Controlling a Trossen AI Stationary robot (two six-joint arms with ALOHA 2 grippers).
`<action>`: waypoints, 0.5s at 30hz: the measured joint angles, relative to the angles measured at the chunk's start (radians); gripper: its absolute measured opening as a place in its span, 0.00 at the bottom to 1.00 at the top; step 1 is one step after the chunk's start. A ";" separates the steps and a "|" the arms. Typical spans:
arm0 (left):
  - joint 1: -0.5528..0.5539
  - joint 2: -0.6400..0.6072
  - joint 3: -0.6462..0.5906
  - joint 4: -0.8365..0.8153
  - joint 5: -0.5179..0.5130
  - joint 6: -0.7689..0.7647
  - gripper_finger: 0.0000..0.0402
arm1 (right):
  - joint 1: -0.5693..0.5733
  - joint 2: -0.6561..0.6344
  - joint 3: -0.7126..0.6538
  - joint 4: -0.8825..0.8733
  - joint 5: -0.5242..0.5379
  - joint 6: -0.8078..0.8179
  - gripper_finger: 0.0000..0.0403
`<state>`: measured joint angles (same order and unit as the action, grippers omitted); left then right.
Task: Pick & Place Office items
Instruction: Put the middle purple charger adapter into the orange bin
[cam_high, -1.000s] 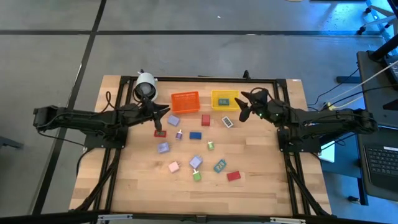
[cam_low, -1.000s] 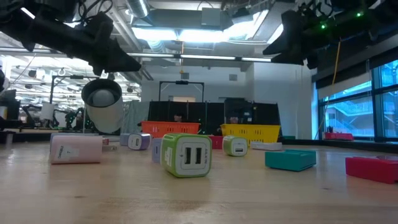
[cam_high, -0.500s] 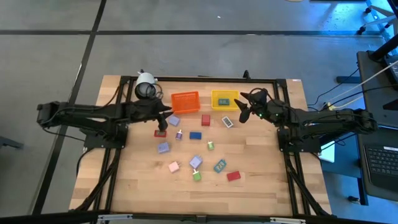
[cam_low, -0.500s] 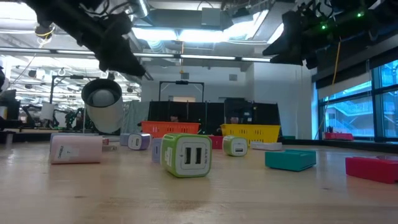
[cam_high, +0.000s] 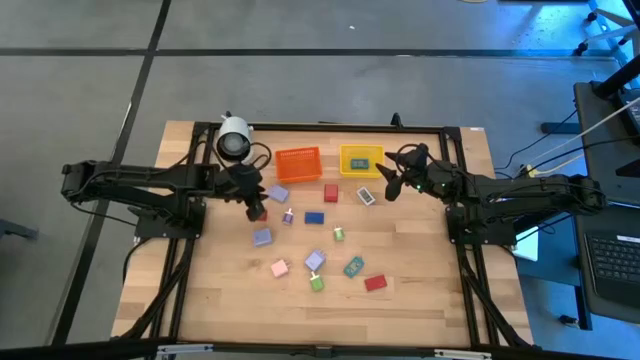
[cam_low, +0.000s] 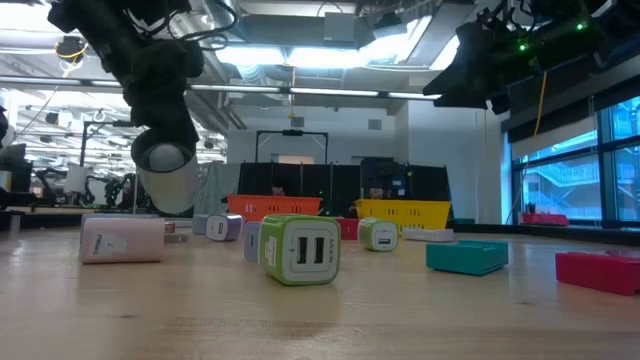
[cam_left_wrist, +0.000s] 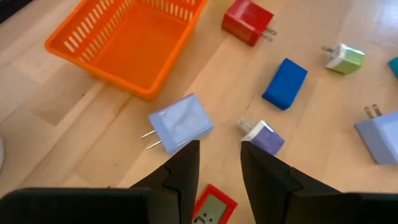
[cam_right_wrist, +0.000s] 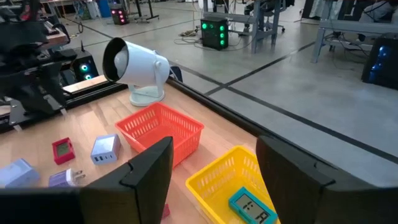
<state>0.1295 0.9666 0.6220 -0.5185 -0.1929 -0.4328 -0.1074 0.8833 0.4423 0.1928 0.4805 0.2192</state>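
Left gripper (cam_left_wrist: 219, 180), fingers parted and grasping nothing, hangs over a small red block (cam_left_wrist: 210, 206) at nine o'clock on the table (cam_high: 420, 300). Right gripper (cam_high: 392, 186), fingers released, waits beside the yellow bin (cam_high: 360, 160).

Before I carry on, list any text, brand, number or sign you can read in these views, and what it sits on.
No text reads clearly in any view.
Small red block, below the left gripper: a pale screen with dark marks, too blurred to read.
Teal block in the yellow bin: a pale display with marks, too small to read.
Pink block: faint print, unreadable.
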 joint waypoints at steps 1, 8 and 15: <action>0.003 0.002 0.000 -0.007 0.000 -0.001 0.28 | 0.000 0.000 0.000 0.000 -0.002 0.001 0.58; -0.016 0.047 0.000 -0.089 0.211 -0.034 0.28 | 0.000 0.000 0.000 -0.007 -0.027 0.001 0.58; -0.159 0.071 0.010 -0.057 0.298 -0.157 0.28 | 0.000 0.000 0.000 -0.019 -0.028 -0.016 0.58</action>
<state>-0.0294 1.0378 0.6319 -0.5759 0.1047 -0.5896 -0.1074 0.8833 0.4423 0.1734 0.4527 0.2029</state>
